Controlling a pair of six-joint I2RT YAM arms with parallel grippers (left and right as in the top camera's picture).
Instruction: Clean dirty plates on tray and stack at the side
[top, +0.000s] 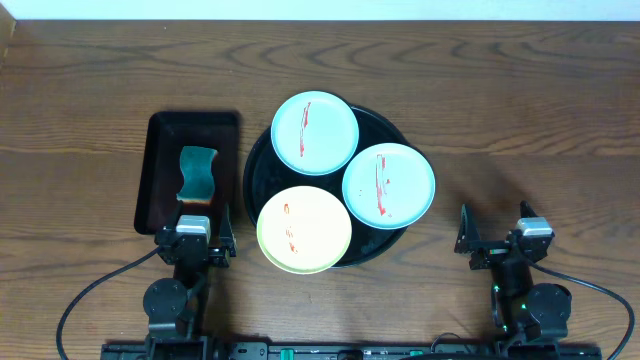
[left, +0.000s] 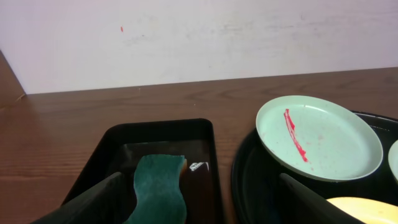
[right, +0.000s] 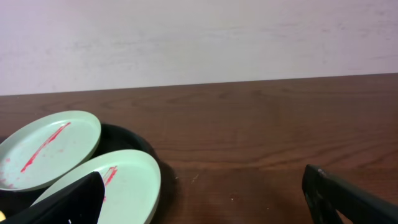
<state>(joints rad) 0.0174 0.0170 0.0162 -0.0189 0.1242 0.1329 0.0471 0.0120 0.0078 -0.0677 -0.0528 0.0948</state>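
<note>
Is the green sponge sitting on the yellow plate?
No, the green sponge lies in the small rectangular black tray, apart from the yellow plate.

- Left gripper (left: 199, 200) at 6 o'clock, jaws spread wide, nothing between them; dark fingers (left: 93, 202) at 7 and 5 o'clock.
- Rectangular black tray (left: 161, 127) from centre toward 7 o'clock, flat on the wooden table (left: 93, 112).
- Green sponge (left: 158, 190) with wavy edges, lying flat inside that tray, toward 6 to 7 o'clock.
- Round black tray (left: 261, 180) at 4 o'clock, just beside the rectangular one, cut off by the frame edge.
- Pale green plate (left: 323, 140) at 3 o'clock, resting on the round tray, with a long red smear (left: 295, 135) across its left half.
- Rim of a yellow plate (left: 360, 208) at 5 o'clock; sliver of another pale plate (left: 394, 160) at the 3 o'clock edge.
- White wall (left: 199, 37) across 12 o'clock, behind the table.
</note>
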